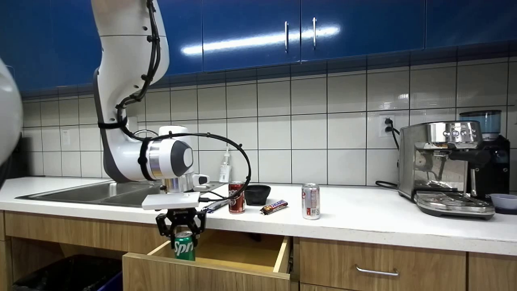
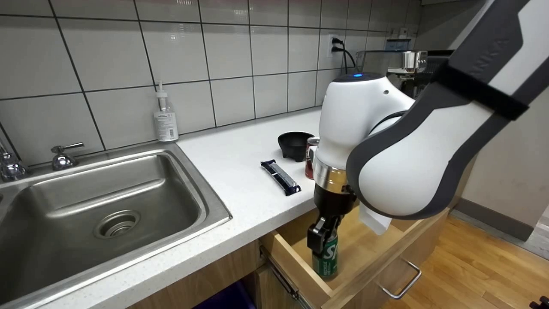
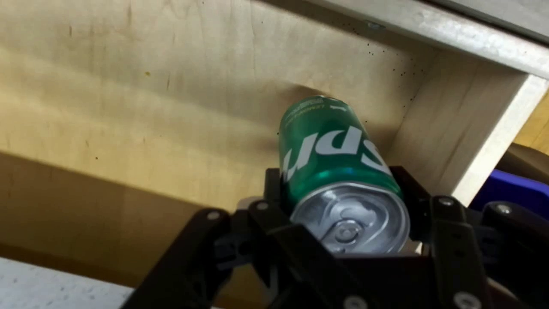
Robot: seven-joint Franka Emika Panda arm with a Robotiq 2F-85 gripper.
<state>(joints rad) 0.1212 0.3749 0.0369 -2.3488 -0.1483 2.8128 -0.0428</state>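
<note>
- White glossy tiles (image 1: 274, 133) back the kitchen; blue cupboards (image 1: 250, 32) hang high over the drawer (image 1: 210, 279), which stands pulled out beneath a speckled counter (image 1: 355, 210).
- Inside the drawer, near one side wall, I have the green can (image 3: 330, 141), upright; I can't tell whether its base touches the drawer's floor.
- My gripper (image 1: 184, 241) is pinching that can across its upper half, one of its black fingers (image 3: 272, 189) at each side.
- I judge it thin-walled aluminium: heavy and stiff if full, light and easily dented if not; I can't see which. Its smooth lacquer may slip, so I favour a square, moderate squeeze on the straight wall, below the tapered shoulder.
- Pale grained wood lines the drawer; its face is browner.
- Behind the drawer, on the counter, I see a red can (image 1: 236, 204), a round black bowl (image 1: 257, 195) and a crinkly snack bar (image 1: 274, 207).
- Just past the drawer's end stands a silver can (image 1: 311, 202); beyond its opposite end, a steel sink (image 2: 128, 184).
</note>
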